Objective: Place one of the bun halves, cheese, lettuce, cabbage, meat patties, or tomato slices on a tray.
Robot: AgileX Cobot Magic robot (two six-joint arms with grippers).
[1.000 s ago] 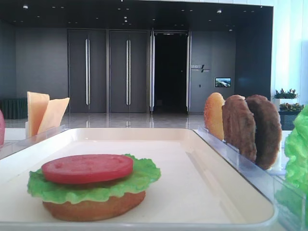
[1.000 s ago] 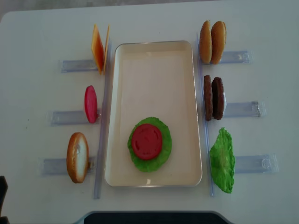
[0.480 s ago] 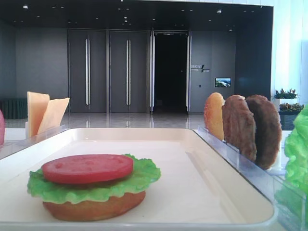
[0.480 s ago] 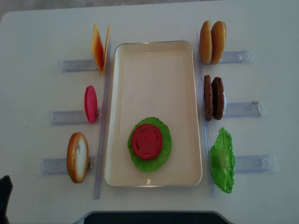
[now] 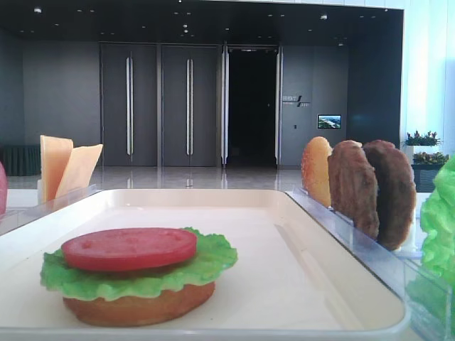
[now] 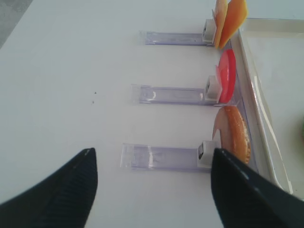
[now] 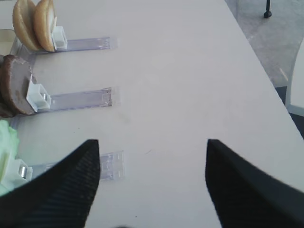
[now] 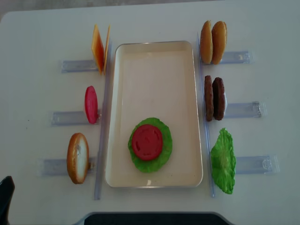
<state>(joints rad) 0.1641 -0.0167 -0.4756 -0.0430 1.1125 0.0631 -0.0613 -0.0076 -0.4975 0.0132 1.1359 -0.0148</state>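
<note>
**Next piece a toss-up between arms; both grippers empty at the near edge**

Stack on the tray (image 8: 154, 56) so far: bun half (image 5: 138, 305) at the bottom, lettuce (image 8: 164, 154) over it, tomato slice (image 8: 147, 142) on top, toward the tray's near end.

Left gripper (image 6: 152, 190) jaws spread wide, nothing between them, hovering over bare worktop (image 8: 37, 37) near the near-left corner. Straight ahead and a little toward the tray: the spare bun half (image 6: 233, 132) standing on edge in its clear rack (image 6: 159, 156), flat faces turned to the tray and the table's outer side, so a pinch across the thin way looks natural. Beyond it a second tomato slice (image 6: 227, 76), then the cheese (image 6: 229, 16).

Right gripper (image 7: 152, 185) likewise parted and empty, over the near-right part. Meat patties (image 7: 14, 90) ahead and toward the tray, also on edge; probably the likelier next layer, and nearer the right arm, though exact clearance hard to judge from the wrist view.
</note>
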